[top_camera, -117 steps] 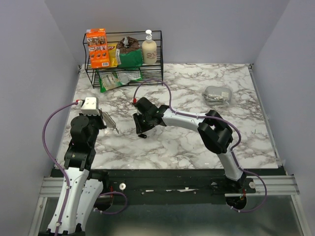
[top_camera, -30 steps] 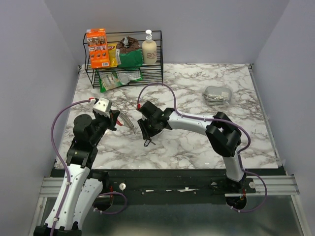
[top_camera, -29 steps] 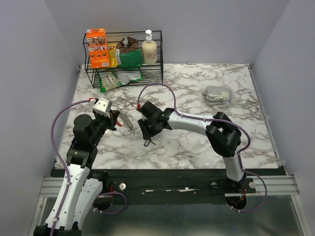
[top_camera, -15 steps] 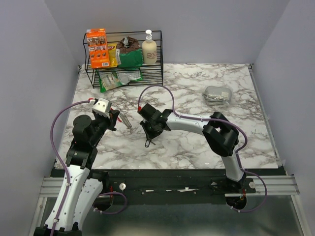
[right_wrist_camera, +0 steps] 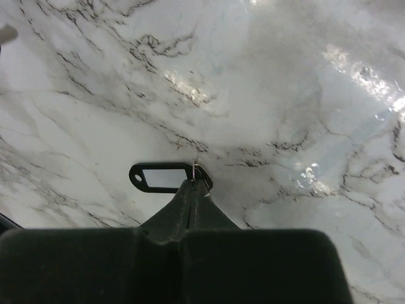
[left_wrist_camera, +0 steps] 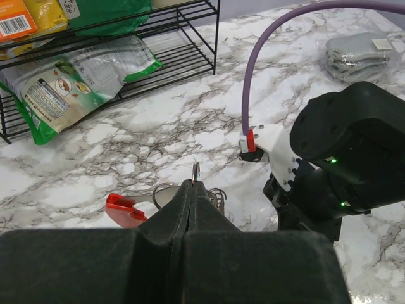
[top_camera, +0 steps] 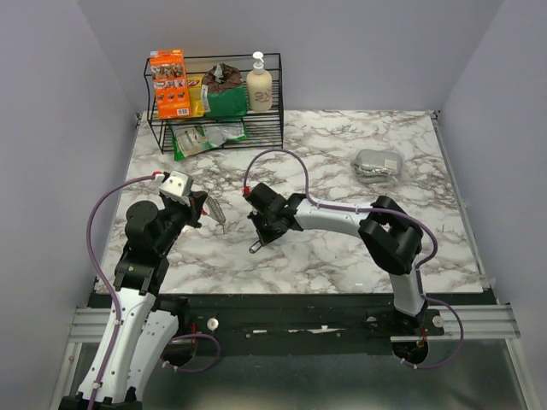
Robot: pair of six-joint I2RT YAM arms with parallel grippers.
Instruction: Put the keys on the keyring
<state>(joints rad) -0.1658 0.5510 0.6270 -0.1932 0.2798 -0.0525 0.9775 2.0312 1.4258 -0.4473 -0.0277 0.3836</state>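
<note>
My left gripper [left_wrist_camera: 192,183] is shut on the thin wire loop [left_wrist_camera: 196,171] of the keyring. Its red side [left_wrist_camera: 123,209] and gray side [left_wrist_camera: 166,194] hang just beyond the fingers, above the marble. In the top view the keyring [top_camera: 219,213] sticks out of the left gripper [top_camera: 205,211] toward the right arm. The key is a small black tag [right_wrist_camera: 163,177] with a pale window, lying on or just over the table. My right gripper [right_wrist_camera: 193,182] is shut on the tiny metal ring at the tag's end. In the top view the key [top_camera: 255,248] shows just below the right gripper [top_camera: 265,237].
A black wire rack [top_camera: 214,128] at the back left holds an orange box [top_camera: 168,83], green snack bags [left_wrist_camera: 69,82] and a soap bottle [top_camera: 259,85]. A gray pouch [top_camera: 377,166] lies at the back right. The right arm's wrist [left_wrist_camera: 354,145] is close to the right of the left gripper.
The right gripper has closed from partly open onto the key's ring and shifted slightly right. The left gripper stays shut on the keyring, but has moved right.
</note>
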